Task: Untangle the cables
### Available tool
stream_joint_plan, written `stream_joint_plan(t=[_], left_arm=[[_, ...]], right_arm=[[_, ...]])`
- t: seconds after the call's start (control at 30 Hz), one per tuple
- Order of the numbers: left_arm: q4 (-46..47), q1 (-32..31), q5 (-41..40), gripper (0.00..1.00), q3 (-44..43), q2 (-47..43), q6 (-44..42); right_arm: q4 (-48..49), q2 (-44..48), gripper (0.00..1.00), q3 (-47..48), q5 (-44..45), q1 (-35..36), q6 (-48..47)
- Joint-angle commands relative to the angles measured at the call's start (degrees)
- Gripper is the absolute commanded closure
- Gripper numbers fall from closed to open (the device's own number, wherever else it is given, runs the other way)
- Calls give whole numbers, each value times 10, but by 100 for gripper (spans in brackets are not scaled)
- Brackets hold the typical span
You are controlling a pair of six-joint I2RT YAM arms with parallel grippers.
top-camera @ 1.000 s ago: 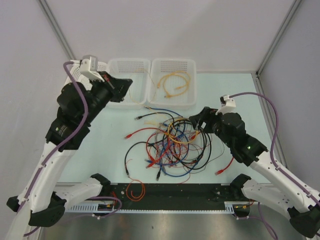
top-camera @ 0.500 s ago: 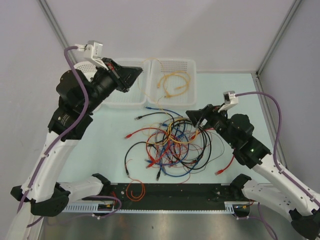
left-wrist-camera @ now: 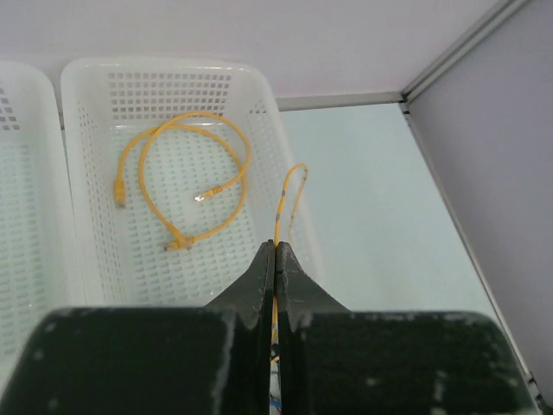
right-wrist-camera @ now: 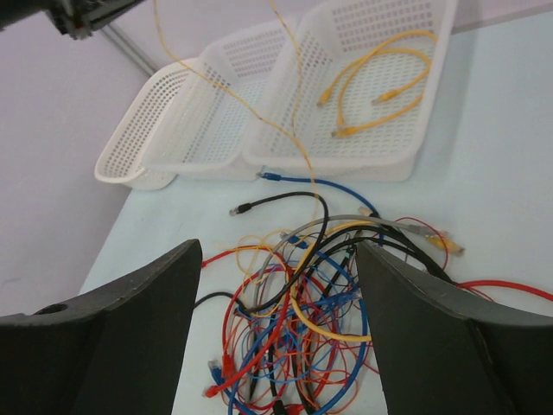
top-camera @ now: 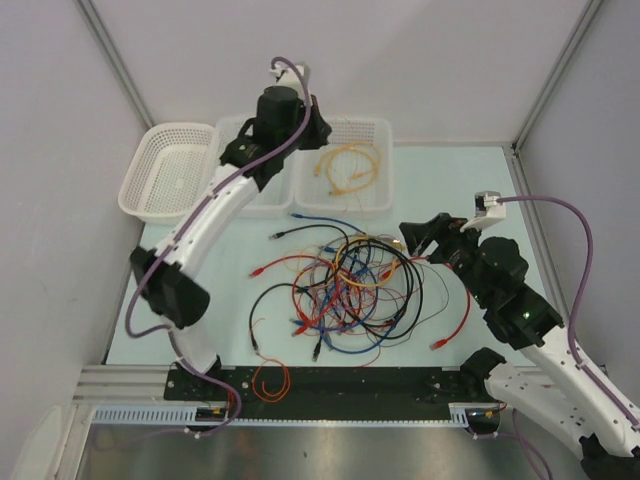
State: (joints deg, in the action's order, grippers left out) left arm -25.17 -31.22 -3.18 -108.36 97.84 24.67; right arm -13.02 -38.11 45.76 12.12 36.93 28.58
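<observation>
Tangle: cables (top-camera: 345, 285) heaped mid-table in red, blue, black and yellow; too knotted to count.
Right gripper (right-wrist-camera: 278, 259): jaws wide, empty, beside the heap, probably ready to pin it.
Left gripper (left-wrist-camera: 276, 251): clamped on one thin yellow cable (left-wrist-camera: 279, 207), held high to draw it free.
Baskets (top-camera: 388, 170): three; the right one holds two coiled yellow cables (left-wrist-camera: 244, 162), apparently already sorted.

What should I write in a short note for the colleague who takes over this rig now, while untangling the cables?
Left hand: shut on a thin yellow cable, raised above the baskets; the cable's lower part runs down into the tangle.
Right hand: open, holding nothing, at the tangle's edge.
Done: two yellow cables lie in a white basket.
Left to do: free the held cable, then separate the red, blue, black and orange ones piled on the table.
</observation>
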Motion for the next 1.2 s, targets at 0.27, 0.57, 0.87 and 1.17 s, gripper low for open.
stream_joint_plan(t=[0.27,0.57,0.87,1.17], left_arm=[[35,61,7,96,-247,225,10],[65,80,69,36,-252,278,32],[92,37,-13,0,-90,80,5],[80,-144,-176,26,393,-276,74]], right_arm=[[-39,-35,24,12,25,-34,6],[-23,-56,24,12,2,-63,-16],[-32,-63,25,11,-17,-66,19],[-61,-54,25,-14,-39,-59,37]])
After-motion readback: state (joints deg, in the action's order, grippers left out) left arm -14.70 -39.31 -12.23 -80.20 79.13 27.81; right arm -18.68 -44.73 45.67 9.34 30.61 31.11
